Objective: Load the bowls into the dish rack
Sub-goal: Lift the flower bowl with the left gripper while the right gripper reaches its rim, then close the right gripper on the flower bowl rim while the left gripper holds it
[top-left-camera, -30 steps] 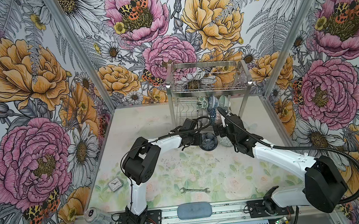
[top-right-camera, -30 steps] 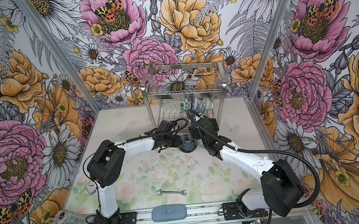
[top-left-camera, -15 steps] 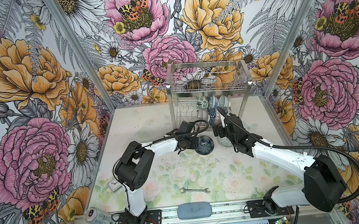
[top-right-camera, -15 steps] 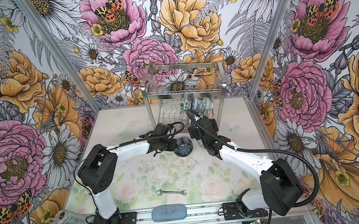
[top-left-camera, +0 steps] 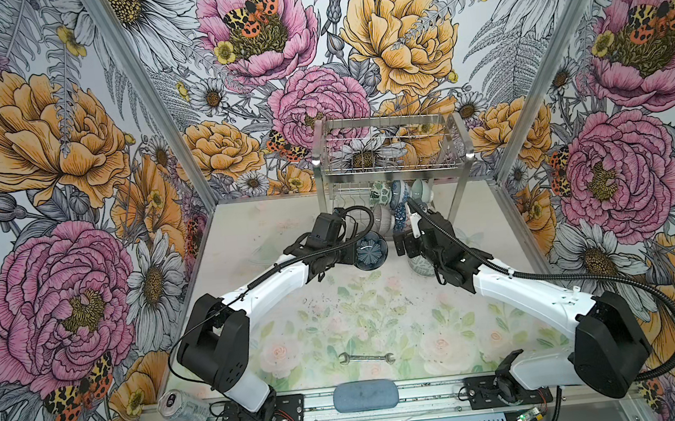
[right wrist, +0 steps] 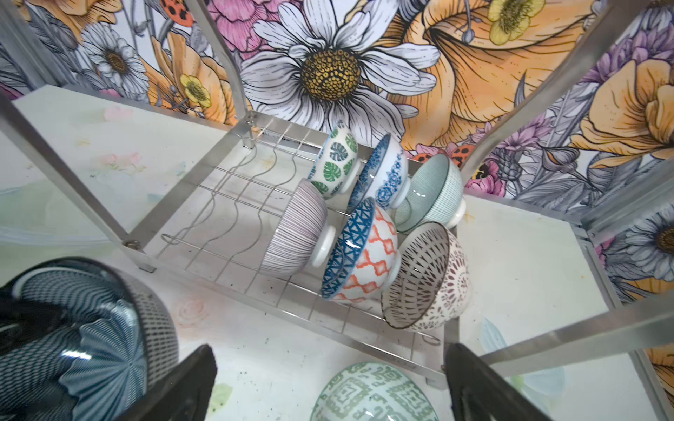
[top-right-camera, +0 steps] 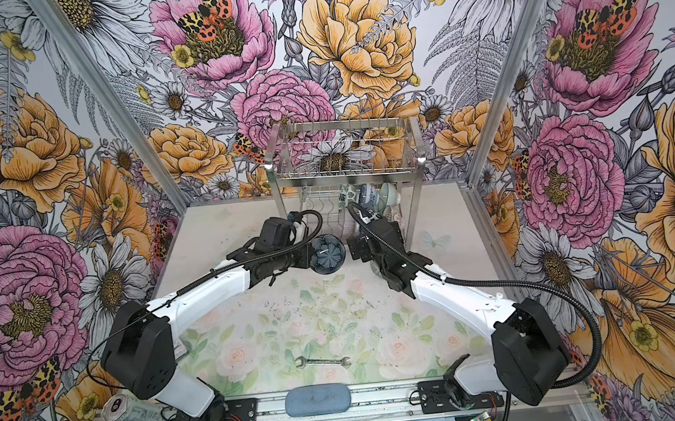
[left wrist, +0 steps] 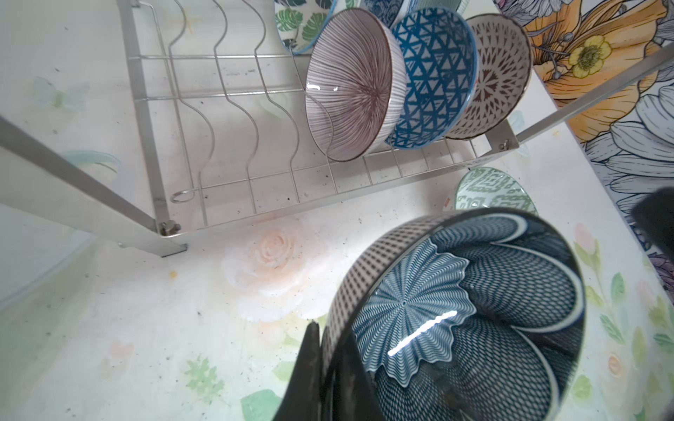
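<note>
My left arm (top-left-camera: 275, 279) reaches from its base at the lower left of both top views, elbow bent, forearm slanting up toward the centre. The left gripper (left wrist: 328, 368) is pinched tight on the rim of a dark blue petal-patterned ceramic bowl (top-left-camera: 370, 251). The bowl is tipped on edge just in front of the shiny two-tier steel wire dish rack (top-left-camera: 390, 170).

My right arm (top-left-camera: 522, 295) mirrors the left from the lower right. The right gripper (right wrist: 330, 353) is spread wide and holds nothing, poised over a pale green maze-patterned bowl (right wrist: 368, 399) that rests on the floral table (top-left-camera: 337, 324).

Six patterned bowls (right wrist: 361, 251) stand on edge in the right part of the rack's lower tier.
</note>
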